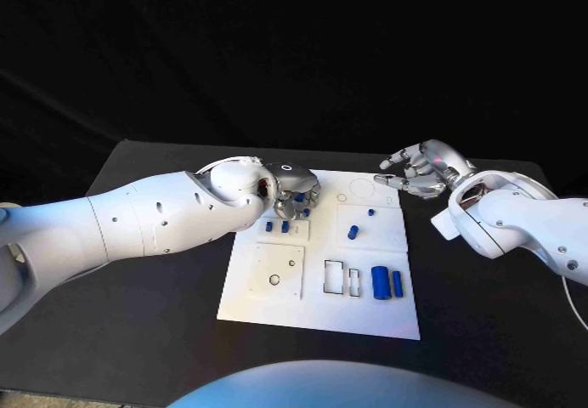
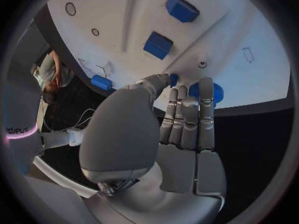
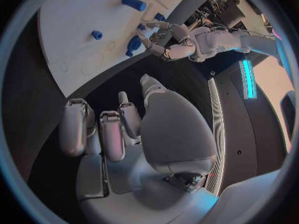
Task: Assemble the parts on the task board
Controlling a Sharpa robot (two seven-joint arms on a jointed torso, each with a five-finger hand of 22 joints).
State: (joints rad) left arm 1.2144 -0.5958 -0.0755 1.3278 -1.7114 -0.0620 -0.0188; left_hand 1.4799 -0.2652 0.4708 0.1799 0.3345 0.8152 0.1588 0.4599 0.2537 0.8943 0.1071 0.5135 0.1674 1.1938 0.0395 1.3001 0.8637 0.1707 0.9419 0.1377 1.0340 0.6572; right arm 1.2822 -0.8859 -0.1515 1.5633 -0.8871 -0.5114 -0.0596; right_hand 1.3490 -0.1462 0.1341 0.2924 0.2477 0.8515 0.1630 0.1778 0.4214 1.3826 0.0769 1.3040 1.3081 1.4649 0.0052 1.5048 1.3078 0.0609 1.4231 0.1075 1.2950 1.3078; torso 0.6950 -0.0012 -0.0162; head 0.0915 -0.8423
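The white task board [image 1: 368, 316] lies in the middle of the black table. My left hand [image 1: 294, 191] hangs over its far left corner and is still part open around a small blue part [image 2: 215, 92]; that part [image 3: 134, 45] also appears in the right wrist view. Two small blue blocks [image 1: 277, 227] lie just in front of this hand. A short blue piece [image 1: 353, 231] lies mid-board, and two blue cylinders [image 1: 388, 283] stand side by side near the front right. My right hand [image 1: 421, 172] hovers off the board's far right corner, empty, with its fingers loosely bent.
The board carries a raised square plate [image 1: 278, 270] at the front left, narrow rectangular slots [image 1: 335, 277] beside the cylinders and faint round outlines [image 1: 359, 189] at the far edge. Bare black table [image 1: 160, 289] surrounds the board on all sides.
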